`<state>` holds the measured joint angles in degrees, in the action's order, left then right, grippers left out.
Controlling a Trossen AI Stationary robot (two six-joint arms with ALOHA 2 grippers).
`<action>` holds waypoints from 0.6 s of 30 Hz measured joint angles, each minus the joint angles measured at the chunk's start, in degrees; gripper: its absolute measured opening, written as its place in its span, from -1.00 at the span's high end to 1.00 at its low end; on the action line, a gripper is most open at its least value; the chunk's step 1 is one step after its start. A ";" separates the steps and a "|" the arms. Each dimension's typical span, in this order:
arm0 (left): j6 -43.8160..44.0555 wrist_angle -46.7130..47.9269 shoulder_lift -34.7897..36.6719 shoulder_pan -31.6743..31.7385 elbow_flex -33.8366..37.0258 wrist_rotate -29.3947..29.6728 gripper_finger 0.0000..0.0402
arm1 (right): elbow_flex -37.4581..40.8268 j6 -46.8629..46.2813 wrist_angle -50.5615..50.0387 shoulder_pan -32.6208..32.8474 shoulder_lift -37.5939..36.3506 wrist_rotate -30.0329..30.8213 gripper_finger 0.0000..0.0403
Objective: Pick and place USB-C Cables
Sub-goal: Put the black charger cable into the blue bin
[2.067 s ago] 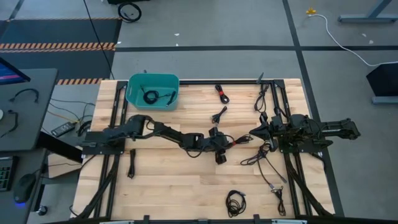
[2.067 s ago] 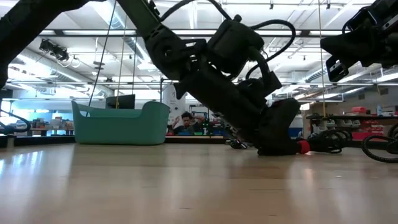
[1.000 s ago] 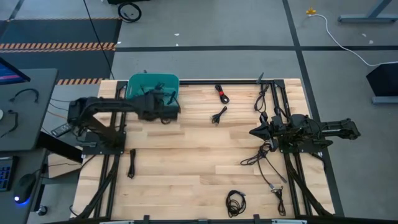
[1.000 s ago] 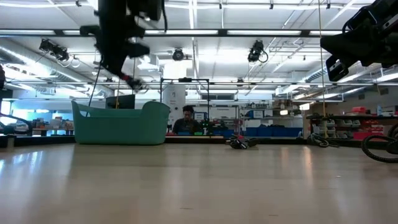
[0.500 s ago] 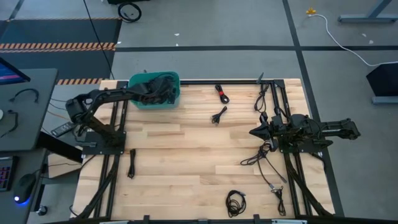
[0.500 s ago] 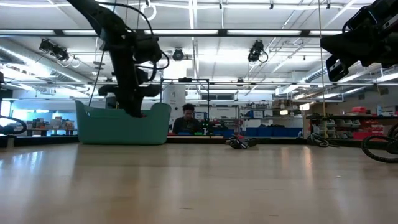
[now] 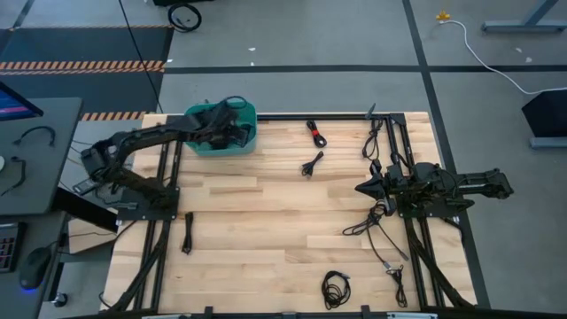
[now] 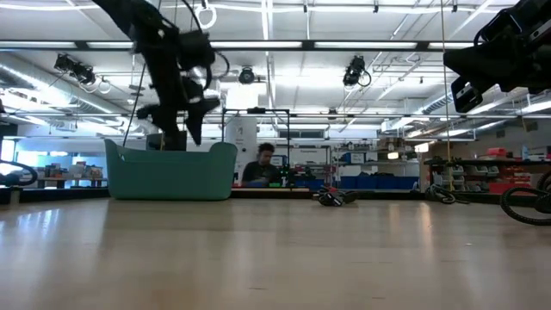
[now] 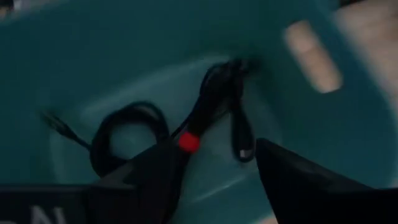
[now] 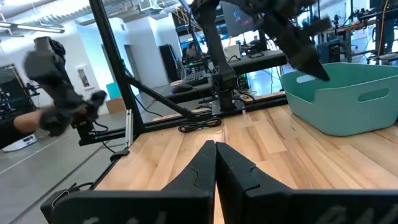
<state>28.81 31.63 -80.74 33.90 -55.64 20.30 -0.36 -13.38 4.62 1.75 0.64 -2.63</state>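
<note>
Room: we see a large workshop hall with ceiling strip lights beyond the table; a person (image 8: 261, 164) sits at a bench far behind it
Surface: a light wooden table (image 7: 266, 230) with black frame rails along both sides
Teal bin: the teal bin (image 7: 193, 142) stands at the table's far left corner; in the low view it sits at the left, behind the open boards
Left gripper: the left gripper (image 7: 232, 122) hangs over the bin, its arm reaching in from the left base; in the left wrist view we see its fingers (image 9: 298, 177) spread apart and holding nothing, with the bin floor showing between them
Cables in bin: we count three on the bin floor, a cable bound with a red tie (image 9: 214, 109) lying loose below the spread fingers, and beside it a looped black cable (image 9: 127, 134) and another black cable
Right gripper: the right gripper (image 7: 363, 188) waits raised near the table's right side, well apart from the bin; its fingers (image 10: 200, 163) are pressed together
Other cables: a red-tied cable (image 7: 316, 133) lies near the far edge, a small bundle (image 7: 311, 165) just in front of it, a straight bundle (image 7: 187, 233) by the left rail, a round coil (image 7: 336, 288) near the front edge, and a loose tangle (image 7: 372, 229) by the right arm
</note>
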 joint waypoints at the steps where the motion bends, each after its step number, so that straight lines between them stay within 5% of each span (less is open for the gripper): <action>1: -0.39 0.05 1.69 -1.40 0.00 0.93 -0.22 | 0.00 0.02 0.00 -0.01 0.01 0.01 0.94; 9: -1.02 -13.06 9.28 -27.63 7.84 20.80 -0.18 | 0.00 0.01 0.00 -0.01 -0.02 0.02 0.94; 13: -3.20 -35.76 7.51 -41.34 16.48 27.58 -0.11 | 0.00 0.01 0.00 -0.02 -0.01 0.00 0.94; 18: -18.60 -64.32 0.08 -53.07 24.73 29.91 -0.02 | 0.00 0.00 0.01 -0.02 -0.02 0.02 0.94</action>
<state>10.21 -32.69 -80.66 -19.17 -30.91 50.22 -0.36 -13.38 4.63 1.74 0.62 -2.61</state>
